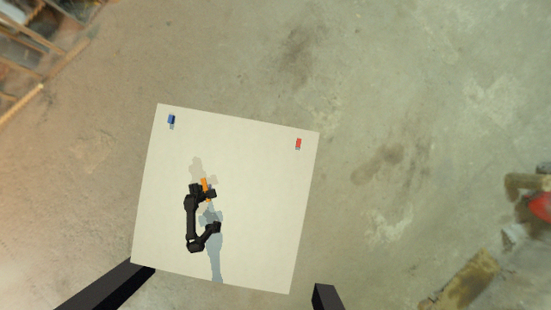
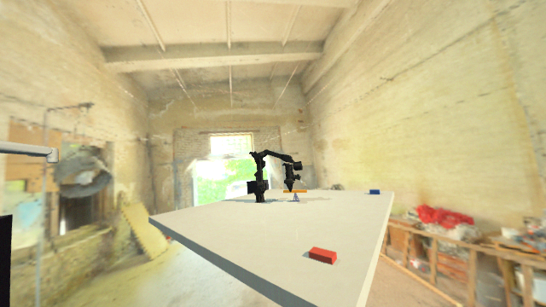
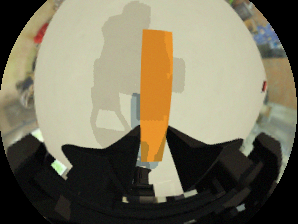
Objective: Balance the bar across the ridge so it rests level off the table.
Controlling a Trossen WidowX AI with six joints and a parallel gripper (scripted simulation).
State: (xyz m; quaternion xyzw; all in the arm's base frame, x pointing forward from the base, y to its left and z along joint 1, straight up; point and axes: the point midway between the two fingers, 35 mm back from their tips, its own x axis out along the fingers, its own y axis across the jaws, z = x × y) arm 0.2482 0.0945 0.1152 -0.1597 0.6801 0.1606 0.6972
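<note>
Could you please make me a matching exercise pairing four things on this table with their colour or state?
Things:
1. bar
2. gripper
3. block at the table's near edge in the exterior view
4. block at the far right corner in the exterior view

Colour or state:
A. blue
B. shut on the bar
C. orange, held level over the small ridge
D. red

Pairs: 1-C, 2-B, 3-D, 4-A
</note>
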